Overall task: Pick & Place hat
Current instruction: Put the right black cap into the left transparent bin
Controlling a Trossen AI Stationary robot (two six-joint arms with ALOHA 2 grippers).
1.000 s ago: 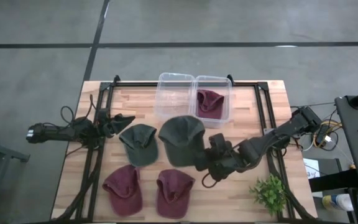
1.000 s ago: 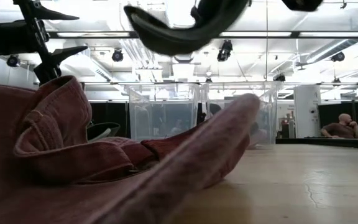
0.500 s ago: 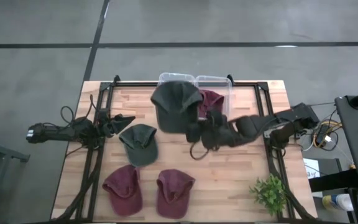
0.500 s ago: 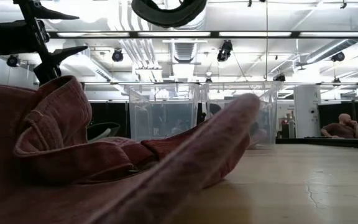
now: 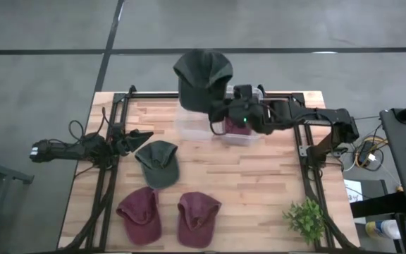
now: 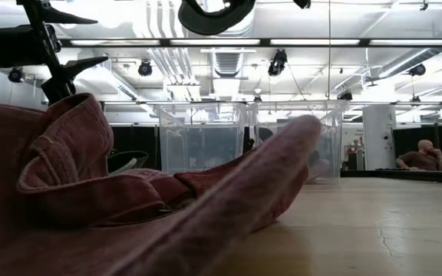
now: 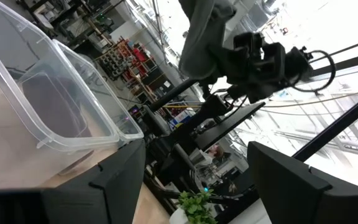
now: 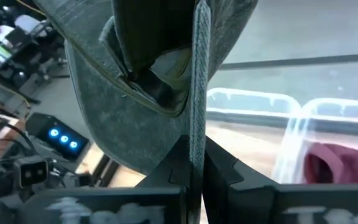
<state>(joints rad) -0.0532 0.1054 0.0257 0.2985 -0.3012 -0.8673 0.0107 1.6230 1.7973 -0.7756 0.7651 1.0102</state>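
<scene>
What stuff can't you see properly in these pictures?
- Left clear plastic bin: in the high view, the dark green cap held by the right hand covers only its back part; the rest looks empty.
- Maroon cap in the right bin: mostly under the arm.
- Low view: a maroon cap up close blocks the table.
- Left hand: waits open at the table's left.

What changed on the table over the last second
The right gripper, jaws shut on the dark green cap, carried it up from the table's middle to above the two clear bins. The left gripper, the smaller green cap, both maroon caps and the maroon cap in the right bin stayed put.
</scene>
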